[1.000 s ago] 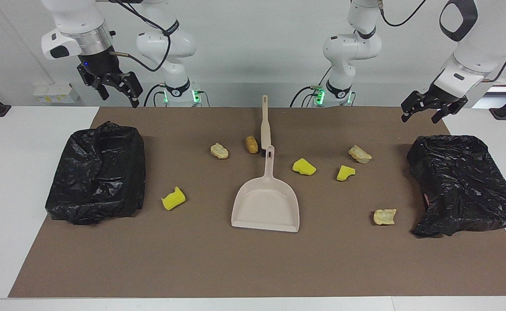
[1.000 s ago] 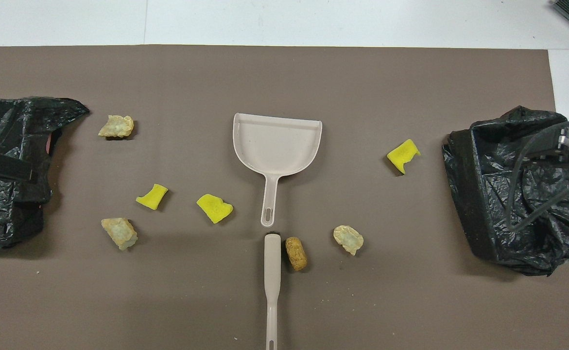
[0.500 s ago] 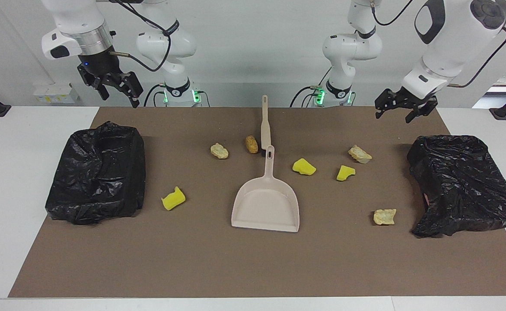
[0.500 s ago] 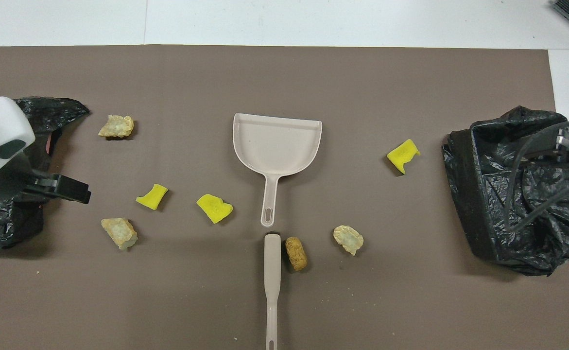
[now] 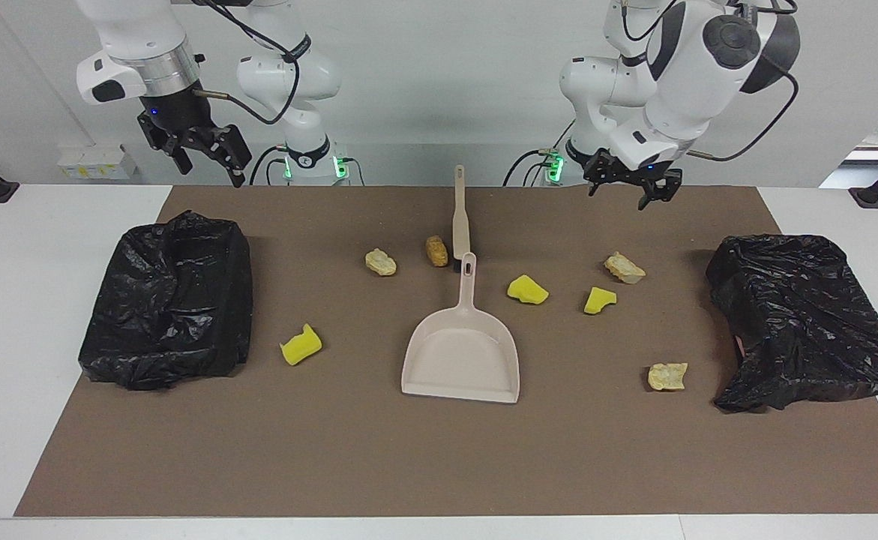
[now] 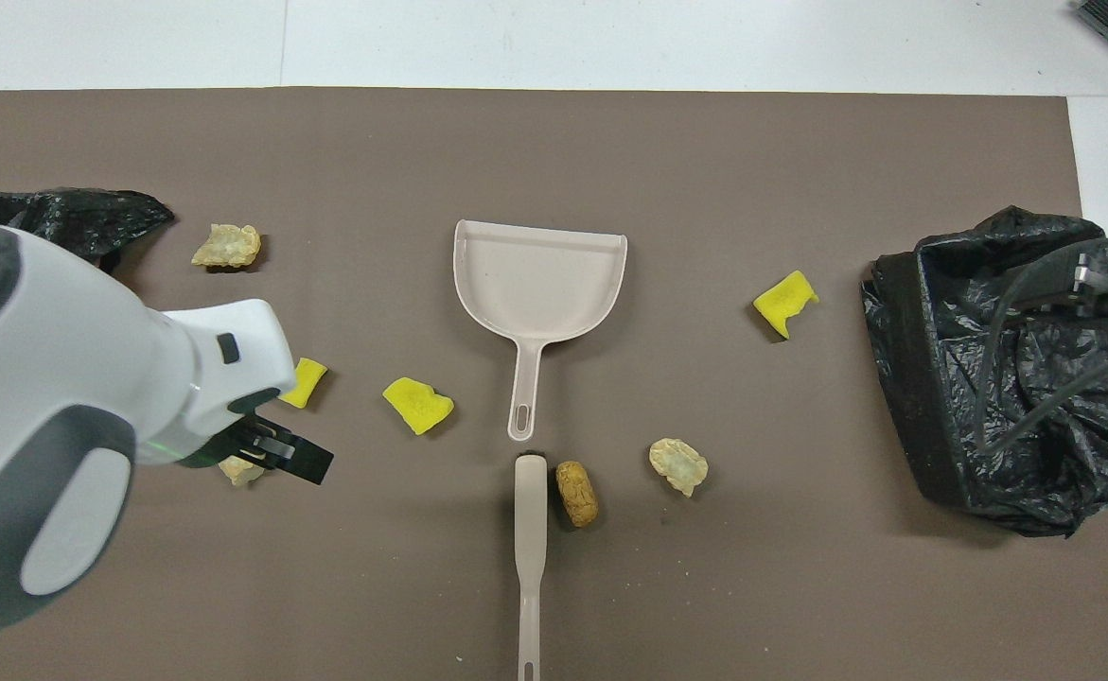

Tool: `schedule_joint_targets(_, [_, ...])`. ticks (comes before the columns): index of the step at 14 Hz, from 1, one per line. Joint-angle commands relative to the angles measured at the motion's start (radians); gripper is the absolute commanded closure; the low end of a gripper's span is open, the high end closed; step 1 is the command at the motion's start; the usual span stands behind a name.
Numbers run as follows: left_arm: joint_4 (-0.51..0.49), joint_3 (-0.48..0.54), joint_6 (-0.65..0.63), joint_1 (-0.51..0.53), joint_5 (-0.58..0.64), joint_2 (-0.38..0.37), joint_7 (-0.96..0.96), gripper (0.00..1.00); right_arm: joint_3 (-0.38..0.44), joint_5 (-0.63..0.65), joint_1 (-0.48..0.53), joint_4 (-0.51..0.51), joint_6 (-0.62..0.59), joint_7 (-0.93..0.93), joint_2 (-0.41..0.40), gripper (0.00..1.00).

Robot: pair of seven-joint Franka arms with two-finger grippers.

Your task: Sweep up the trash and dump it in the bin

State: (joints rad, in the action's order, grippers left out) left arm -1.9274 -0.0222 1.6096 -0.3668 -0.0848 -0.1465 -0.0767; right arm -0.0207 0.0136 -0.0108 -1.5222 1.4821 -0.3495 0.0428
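Trash [image 5: 527, 289], seven yellow and beige lumps, lies scattered on the brown mat [image 5: 334, 450] around the dustpan [image 5: 461, 352] in the facing view. The left gripper [image 5: 628, 191], fingers spread and empty, hangs at three o'clock of the brush [image 5: 459, 217], whose long axis runs twelve to six. It looks nearer the brush than the waiting right gripper [image 5: 206, 154], also spread, raised near the bagged bin [image 5: 169, 300] at nine o'clock. Overhead, the brush [image 6: 530, 558] lies at four o'clock of the left gripper [image 6: 293, 462]. No writing is legible.

Left arm [image 6: 71, 416] hides one bin [image 6: 71, 213] (overhead), handle [image 6: 527, 567] cropped.
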Motion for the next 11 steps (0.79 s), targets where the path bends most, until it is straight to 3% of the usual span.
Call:
schedule_joint_targets(1, [-0.133, 0.018, 0.096, -0.102, -0.01, -0.077, 0.073, 0.0, -0.004, -0.023, 0.0, -0.042, 0.012, 0.023, 0.015, 0.0])
schedule_joint_targets(7, [-0.24, 0.018, 0.234, -0.316, -0.012, -0.079, 0.337, 0.0, -0.008, -0.015, -0.041, -0.066, 0.161, 0.014, -0.033, 0.0])
schedule_joint_targets(11, [-0.311, 0.019, 0.407, -0.457, -0.012, -0.01, 0.472, 0.0, -0.01, -0.006, -0.096, -0.062, 0.228, 0.004, -0.102, 0.0])
